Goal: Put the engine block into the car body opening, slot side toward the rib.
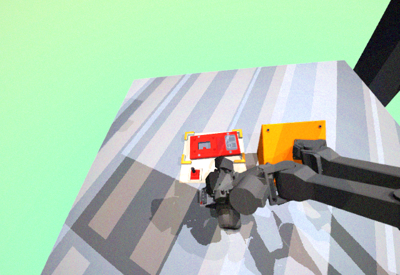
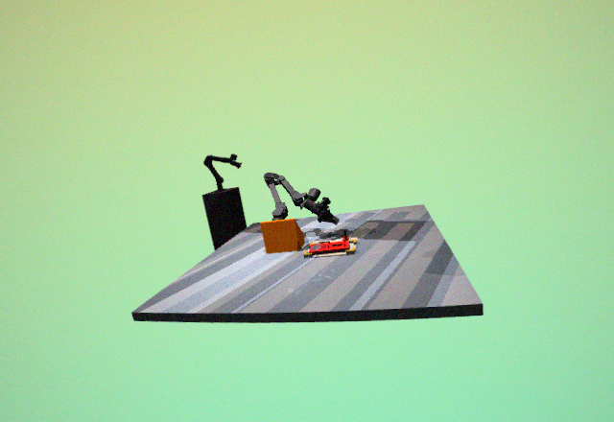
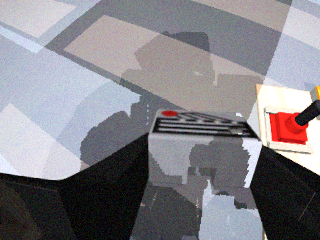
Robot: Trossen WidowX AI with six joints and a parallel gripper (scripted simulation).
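Observation:
My gripper point(image 1: 204, 197) point(image 2: 337, 222) point(image 3: 198, 143) is shut on the engine block point(image 1: 202, 196) point(image 3: 172, 155), a grey block with black stripes and a red dot on top. It hangs in the air, beyond the board's edge nearest the top camera. Its slot is not clearly visible. The red car body point(image 1: 217, 152) point(image 2: 329, 246) lies flat on the cream board point(image 1: 185, 177) between yellow corner brackets. Its opening point(image 1: 204, 145) shows empty toward the left end in the top view. The car body is outside the wrist view.
A red square part with a black peg point(image 1: 194, 175) point(image 3: 287, 131) stands on the board beside the car body. A large orange wedge-shaped block point(image 1: 277, 136) point(image 2: 280, 236) stands close to the board, near the arm's base. A black pedestal point(image 2: 223, 217) carries another arm beyond the table.

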